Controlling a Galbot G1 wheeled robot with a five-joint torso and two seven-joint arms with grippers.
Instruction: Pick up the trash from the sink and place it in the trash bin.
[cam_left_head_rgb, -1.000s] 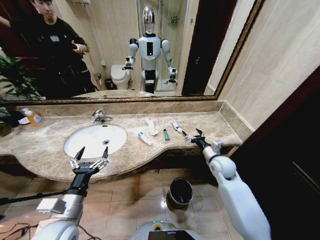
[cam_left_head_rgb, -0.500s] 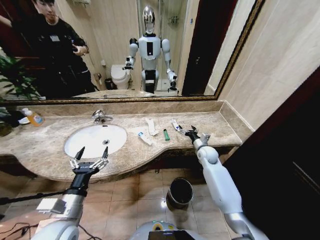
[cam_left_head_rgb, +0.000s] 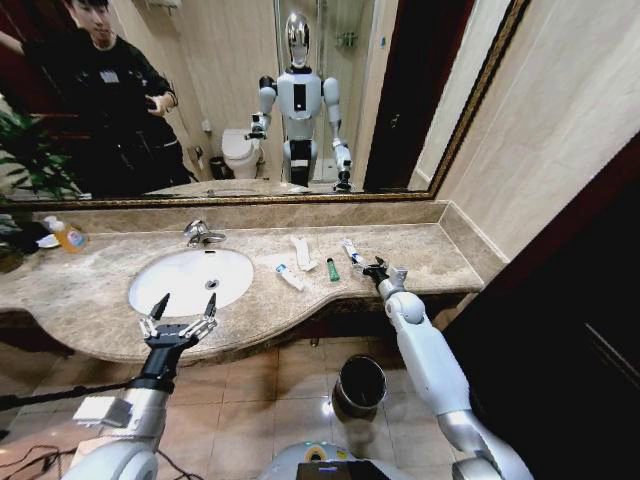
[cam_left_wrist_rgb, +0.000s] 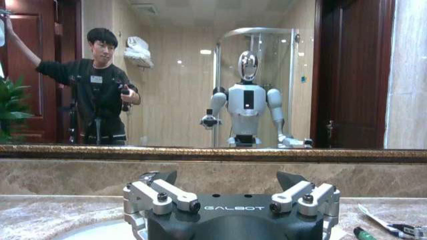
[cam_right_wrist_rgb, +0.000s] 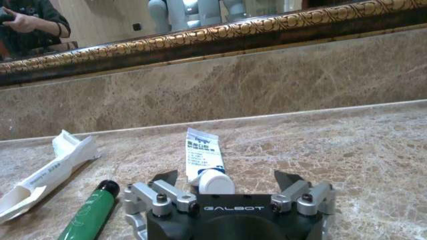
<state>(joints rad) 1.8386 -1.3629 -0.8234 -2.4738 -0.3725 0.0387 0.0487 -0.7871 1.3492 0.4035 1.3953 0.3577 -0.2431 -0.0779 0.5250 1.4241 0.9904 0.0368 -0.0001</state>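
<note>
The trash lies on the marble counter to the right of the white sink (cam_left_head_rgb: 175, 285): a flat white packet (cam_left_head_rgb: 302, 252), a white tube with blue print (cam_left_head_rgb: 289, 277), a dark-green tube (cam_left_head_rgb: 332, 268) and another white tube (cam_left_head_rgb: 351, 249). My right gripper (cam_left_head_rgb: 373, 268) is low over the counter and open. In the right wrist view the white tube (cam_right_wrist_rgb: 203, 159) points its cap between my right gripper's (cam_right_wrist_rgb: 227, 179) jaws, with the green tube (cam_right_wrist_rgb: 90, 212) and packet (cam_right_wrist_rgb: 50, 175) beside it. My left gripper (cam_left_head_rgb: 181, 318) hovers open at the sink's front rim. The black trash bin (cam_left_head_rgb: 360, 385) stands on the floor below the counter.
A chrome faucet (cam_left_head_rgb: 203, 234) stands behind the basin, and a bottle of orange liquid (cam_left_head_rgb: 68, 236) sits at the far left of the counter. A framed mirror runs along the back wall. The right wall closes off the counter's end.
My right arm has swung inward and its gripper has moved along the counter up to the cap end of the white tube. The left arm has not moved.
</note>
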